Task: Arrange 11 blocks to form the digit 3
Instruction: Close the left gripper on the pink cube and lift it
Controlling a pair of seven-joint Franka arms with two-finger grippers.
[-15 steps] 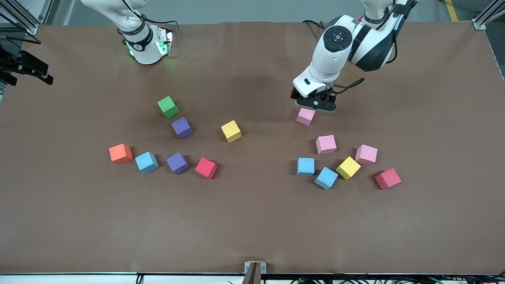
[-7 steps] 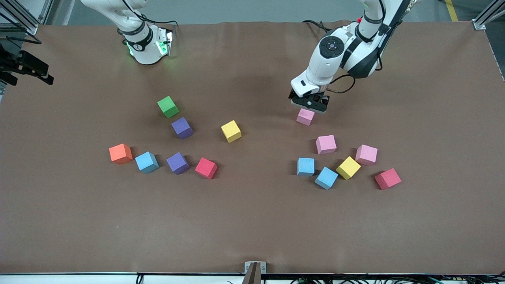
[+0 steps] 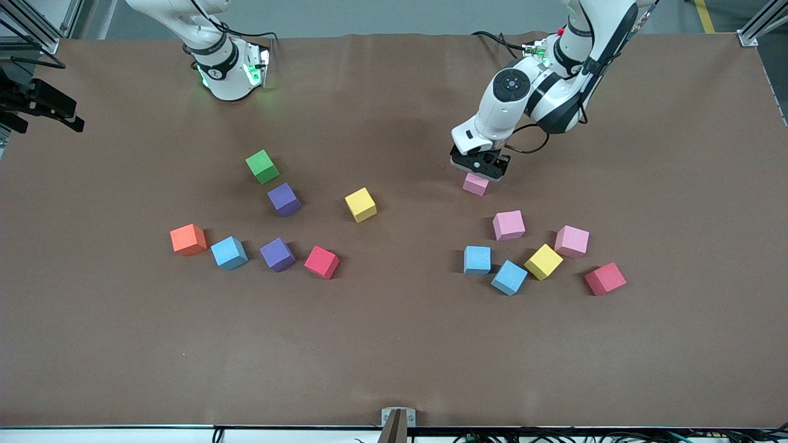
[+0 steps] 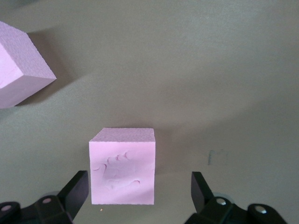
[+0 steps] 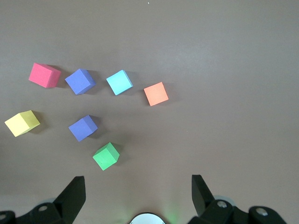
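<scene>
The left gripper [image 3: 479, 167] hangs low over the dented pink block [image 3: 475, 184] — jaws spread to either side, likely to pinch it — while the right gripper [image 5: 138, 198] waits, spread, above the table [image 3: 394, 344].

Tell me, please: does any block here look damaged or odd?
Yes. The pink block between the open fingers of the left gripper has dents pressed into its top face, seen in the left wrist view. The right gripper waits open, high over the table.
</scene>
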